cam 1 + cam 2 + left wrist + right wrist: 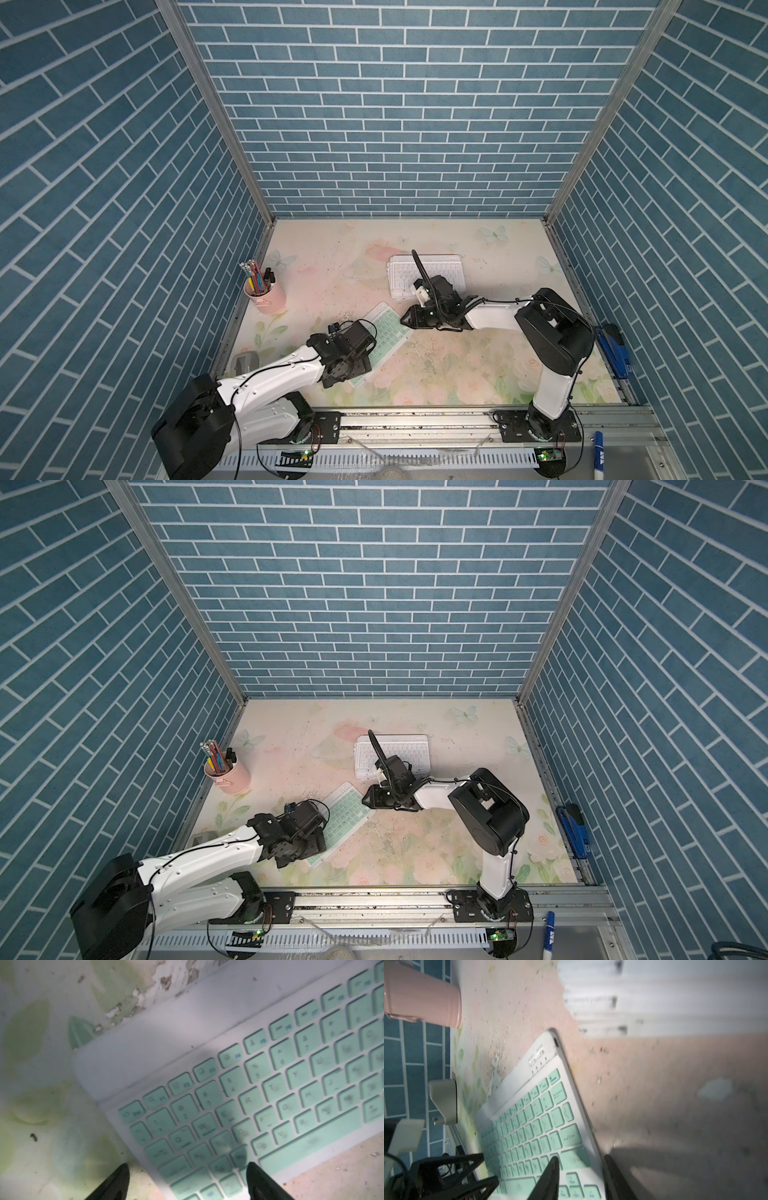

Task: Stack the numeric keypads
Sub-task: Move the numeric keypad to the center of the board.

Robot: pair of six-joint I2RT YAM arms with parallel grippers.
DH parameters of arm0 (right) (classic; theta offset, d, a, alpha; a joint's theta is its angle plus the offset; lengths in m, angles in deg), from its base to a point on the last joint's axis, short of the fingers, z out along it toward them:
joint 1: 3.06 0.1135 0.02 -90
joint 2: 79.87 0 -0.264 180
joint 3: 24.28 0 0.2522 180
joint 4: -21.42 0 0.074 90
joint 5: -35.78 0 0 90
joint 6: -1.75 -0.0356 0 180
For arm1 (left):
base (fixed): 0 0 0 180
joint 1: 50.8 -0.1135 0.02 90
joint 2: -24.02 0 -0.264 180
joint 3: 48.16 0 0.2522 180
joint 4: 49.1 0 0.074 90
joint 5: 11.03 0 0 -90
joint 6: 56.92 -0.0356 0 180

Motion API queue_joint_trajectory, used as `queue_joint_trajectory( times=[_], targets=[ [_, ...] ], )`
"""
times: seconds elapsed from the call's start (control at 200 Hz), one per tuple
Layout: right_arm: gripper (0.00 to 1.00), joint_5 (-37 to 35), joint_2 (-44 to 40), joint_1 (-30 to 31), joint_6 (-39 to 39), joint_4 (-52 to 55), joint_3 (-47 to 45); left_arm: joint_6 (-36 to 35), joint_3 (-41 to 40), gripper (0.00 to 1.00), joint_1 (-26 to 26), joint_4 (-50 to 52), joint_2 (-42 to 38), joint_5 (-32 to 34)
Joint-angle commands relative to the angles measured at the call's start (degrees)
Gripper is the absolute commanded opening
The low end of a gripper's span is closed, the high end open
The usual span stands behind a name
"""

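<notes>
Blue-tiled booth, floral counter [478, 365]. In both top views the green keypad [388, 332] lies diagonal at centre, below the stacked keypads [446, 268]. Left wrist: left pincer [187, 1164] wide open, straddling its corner. Right wrist: right pincer [581, 1156] part-open astride the opposite edge, nothing clamped; likely readying a joint lift.

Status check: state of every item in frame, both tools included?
green keypad: flat on table, not stacked
keypad stack: at the back, white one on top
pencil cup: upright, holding pencils
left tool: open, straddling green keypad's edge
right tool: open, straddling green keypad's edge
</notes>
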Motion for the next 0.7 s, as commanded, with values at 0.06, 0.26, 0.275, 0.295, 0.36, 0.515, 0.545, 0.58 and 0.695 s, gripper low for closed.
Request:
queue_joint_trajectory(
  times=[0.06,0.26,0.275,0.295,0.36,0.515,0.545,0.58,0.695],
  targets=[
    [0.38,-2.7,-6.3,2.7,-7.2,-1.5,-6.8,-4.6,2.8,0.89,-0.6,-1.4,2.6,1.3],
    [0.38,-3.8,-10.6,4.2,-11.7,-4.4,-11.9,-8.4,5.8,0.89,-0.8,-3.6,6.6,1.7],
    [0.38,-3.7,-10.8,4.2,-11.9,-4.4,-12.0,-8.7,6.0,0.89,-0.9,-3.7,6.8,1.7],
    [0.38,-3.6,-11.1,4.3,-12.0,-4.4,-12.2,-9.1,6.2,0.89,-0.9,-3.9,7.1,1.7],
    [0.38,-3.5,-12.1,4.5,-12.4,-4.2,-12.7,-10.1,7.0,0.89,-1.2,-4.7,7.8,1.8],
    [0.38,-7.2,-15.4,4.4,-9.2,2.7,-10.8,-9.5,8.1,0.89,-1.6,-2.0,8.2,2.6],
    [0.38,-7.9,-15.6,4.2,-7.7,5.0,-9.5,-8.9,7.8,0.89,-1.8,-1.1,7.7,2.8],
    [0.38,-8.6,-15.6,4.0,-6.1,7.4,-7.9,-7.9,7.3,0.89,-2.2,0.1,7.1,2.6],
    [0.38,-7.4,-13.7,1.9,-2.9,9.6,-4.1,-4.8,5.0,0.89,-3.0,3.2,3.9,2.0]
  ],
)
